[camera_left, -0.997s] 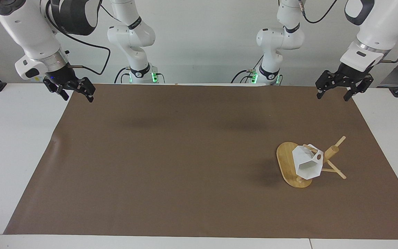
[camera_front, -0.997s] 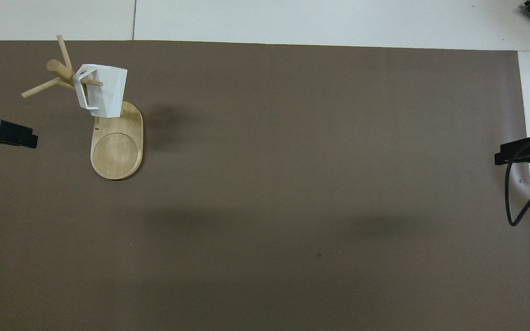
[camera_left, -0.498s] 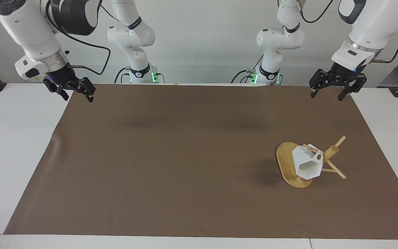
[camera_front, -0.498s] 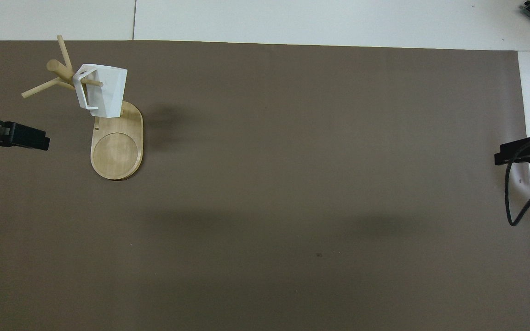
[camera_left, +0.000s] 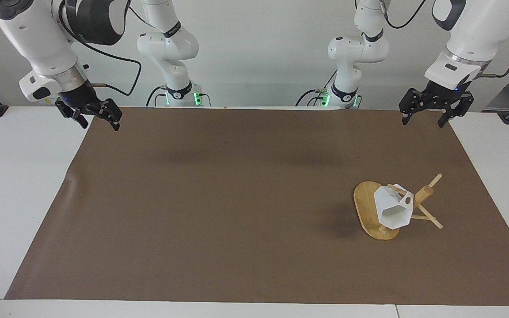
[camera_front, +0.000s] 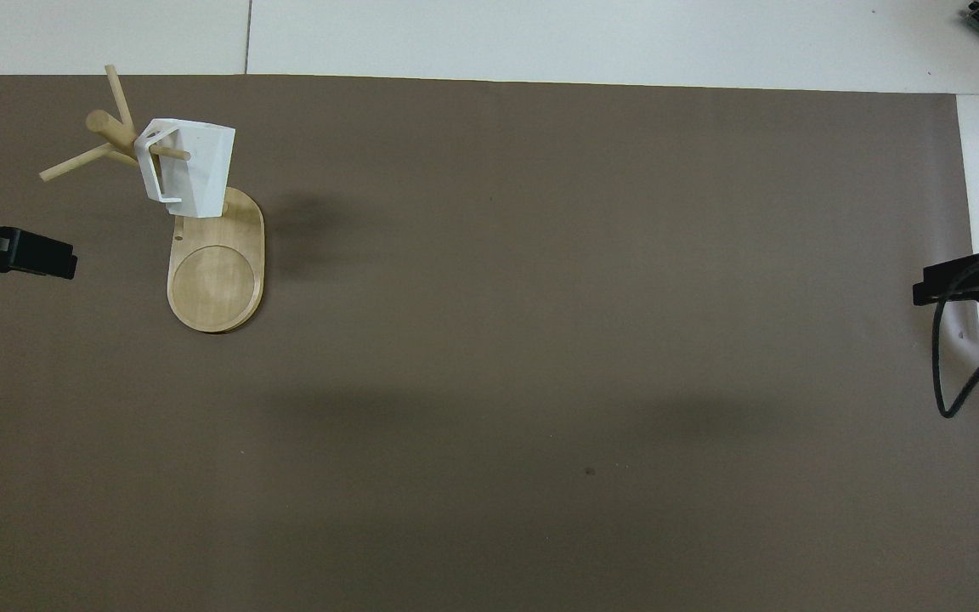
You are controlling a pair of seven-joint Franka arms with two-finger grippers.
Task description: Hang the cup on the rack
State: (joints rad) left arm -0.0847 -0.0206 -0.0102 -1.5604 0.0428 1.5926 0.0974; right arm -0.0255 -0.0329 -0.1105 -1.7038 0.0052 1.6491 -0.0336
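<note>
Cup hangs by its handle on a peg of the rack toward the left arm's end of the table, clear of the open, empty left gripper and right gripper, so only a knock could slide it off.

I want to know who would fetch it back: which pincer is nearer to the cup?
Left. The left pincer, open, hangs over the mat's edge at the cup's end of the table. The right pincer, open, waits over the mat's edge at the right arm's end.

White jointed arms, black hands, black cables, green base lights
</note>
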